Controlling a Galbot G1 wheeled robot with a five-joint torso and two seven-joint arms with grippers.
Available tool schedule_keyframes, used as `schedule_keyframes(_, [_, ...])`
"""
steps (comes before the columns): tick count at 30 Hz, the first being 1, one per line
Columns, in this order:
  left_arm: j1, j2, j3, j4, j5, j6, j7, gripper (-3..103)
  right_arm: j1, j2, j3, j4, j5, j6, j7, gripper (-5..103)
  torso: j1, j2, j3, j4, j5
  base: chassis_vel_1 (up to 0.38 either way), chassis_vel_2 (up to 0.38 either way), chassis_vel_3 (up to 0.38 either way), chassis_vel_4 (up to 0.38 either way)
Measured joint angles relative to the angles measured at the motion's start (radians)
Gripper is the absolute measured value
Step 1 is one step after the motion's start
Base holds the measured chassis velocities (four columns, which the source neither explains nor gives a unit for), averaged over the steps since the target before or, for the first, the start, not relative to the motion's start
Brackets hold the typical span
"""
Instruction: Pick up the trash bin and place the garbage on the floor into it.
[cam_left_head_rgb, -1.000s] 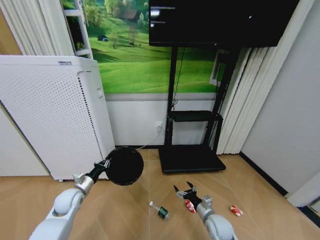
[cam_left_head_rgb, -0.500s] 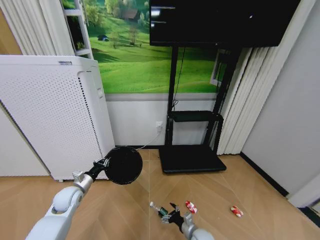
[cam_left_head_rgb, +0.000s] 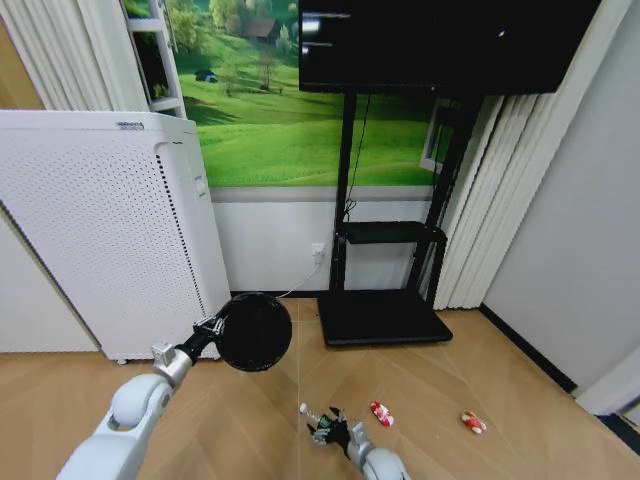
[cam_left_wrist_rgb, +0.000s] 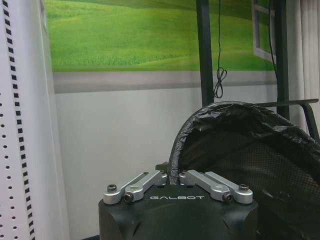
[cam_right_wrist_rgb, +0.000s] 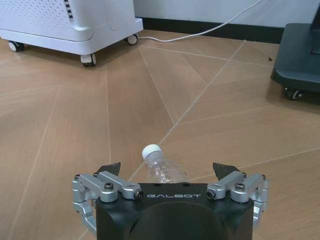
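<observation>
Right gripper (cam_right_wrist_rgb: 170, 172): fingers (cam_right_wrist_rgb: 111, 168) spread wide, one on each side of the bottle (cam_right_wrist_rgb: 161, 166), not yet touching it. The bottle lies on its side on the floor (cam_right_wrist_rgb: 75, 125), white cap pointing away from the gripper, body running in under the gripper housing. In the head view this gripper (cam_left_head_rgb: 328, 428) sits low over the bottle (cam_left_head_rgb: 313, 413), near the bottom edge of the frame.

Left gripper (cam_left_wrist_rgb: 172, 175): fingers pressed together on the rim of the bin (cam_left_wrist_rgb: 240, 150), pinching mesh and black liner together. In the head view the bin (cam_left_head_rgb: 254, 331) hangs at the end of the left gripper (cam_left_head_rgb: 212, 328), tipped so its round end faces the camera, clear of the floor and in front of the white appliance (cam_left_head_rgb: 100, 230).

Remaining litter: two red-and-white wrappers (cam_left_head_rgb: 381, 413) (cam_left_head_rgb: 472, 421) lie flat on the floor on the robot's right of the bottle, the nearer one close to it, the other well apart.

Handling assessment: the bottle appears empty, thin-walled and light. It is round and smooth, so it is likely to roll or squirt out if pinched off-centre. Take hold across the body below the shoulder, not at the cap; hard pressure would probably crush it. The wrappers look thin, limp and flat against the boards, and will need the fingers close to the floor. The bin seems light and stiff, though a one-sided rim grip lets it swing.
</observation>
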Motion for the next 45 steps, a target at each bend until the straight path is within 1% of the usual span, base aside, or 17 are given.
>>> schedule_keyframes(7, [0.014,-0.001,-0.027,-0.011,-0.005,0.001,0.002,4,0.054,0.025,-0.008,-0.089,-0.032,-0.003,0.005,100,0.0,0.0,0.0,0.0001,0.0,0.0,0.0,0.0,0.0])
schedule_keyframes(15, [0.013,-0.001,-0.039,-0.006,-0.012,0.0,0.007,4,0.069,0.039,-0.019,-0.136,-0.058,-0.004,0.012,100,0.0,0.0,0.0,0.0,0.0,0.0,0.0,0.0,0.0])
schedule_keyframes(22, [0.019,-0.001,-0.054,-0.005,-0.018,-0.005,0.017,4,0.089,0.054,0.018,-0.201,-0.114,0.013,0.013,100,0.0,0.0,0.0,0.0,0.0001,0.0,0.0,0.0,0.0])
schedule_keyframes(31, [0.032,-0.003,-0.07,-0.006,-0.023,-0.008,0.029,4,0.083,0.056,0.042,-0.223,-0.139,0.014,0.004,100,0.0,0.0,0.0,0.0,0.0,0.0,0.0,0.0,0.0])
schedule_keyframes(32, [0.034,-0.005,-0.072,-0.006,-0.023,-0.009,0.03,4,0.083,0.058,0.043,-0.226,-0.141,0.013,0.004,102,0.0,0.0,0.0,0.0,0.0001,0.0,0.0,0.0,0.0])
schedule_keyframes(34, [0.035,-0.005,-0.073,-0.006,-0.023,-0.009,0.031,4,0.083,0.06,0.044,-0.227,-0.142,0.013,0.004,102,0.0,0.0,0.0,0.0001,0.0,0.0,0.0,0.0,0.0])
schedule_keyframes(36, [0.035,-0.006,-0.075,-0.006,-0.023,-0.011,0.033,4,0.084,0.067,0.047,-0.235,-0.148,0.013,0.007,98,0.0,0.0,0.0,0.0,0.0001,0.0,0.0,0.0,0.0])
schedule_keyframes(37, [0.035,-0.006,-0.075,-0.006,-0.024,-0.011,0.033,4,0.085,0.069,0.047,-0.238,-0.148,0.013,0.009,94,0.0,0.0,0.0,0.0,0.0001,0.0,0.0,0.0,0.0])
schedule_keyframes(38, [0.035,-0.006,-0.075,-0.006,-0.024,-0.011,0.033,4,0.085,0.069,0.047,-0.238,-0.148,0.013,0.009,94,0.0,0.0,0.0,0.0,0.0001,0.0,0.0,0.0,0.0])
schedule_keyframes(39, [0.035,-0.005,-0.076,-0.006,-0.025,-0.011,0.034,4,0.087,0.073,0.049,-0.242,-0.148,0.013,0.013,89,0.0,0.0,0.0,0.0,0.0,0.0,0.0,0.0,0.0])
schedule_keyframes(40, [0.035,-0.005,-0.076,-0.006,-0.025,-0.011,0.034,4,0.087,0.073,0.049,-0.242,-0.148,0.013,0.013,89,0.0,0.0,0.0,0.0,0.0,0.0,0.0,0.0,0.0])
schedule_keyframes(42, [0.031,-0.003,-0.078,-0.004,-0.03,-0.011,0.038,4,0.087,0.079,0.055,-0.244,-0.141,0.013,0.015,78,0.0,0.0,0.0,0.0,0.0001,0.0,0.0,0.0,0.0])
schedule_keyframes(43, [0.031,-0.003,-0.078,-0.004,-0.03,-0.011,0.038,4,0.087,0.079,0.055,-0.244,-0.141,0.013,0.015,78,0.0,0.0,0.0,0.0,0.0001,0.0,0.0,0.0,0.0])
schedule_keyframes(45, [0.03,-0.001,-0.08,0.0,-0.031,-0.011,0.042,4,0.087,0.079,0.056,-0.244,-0.137,0.013,0.016,67,0.0,0.0,0.0,0.0,0.0001,0.0,0.0,0.0,0.0])
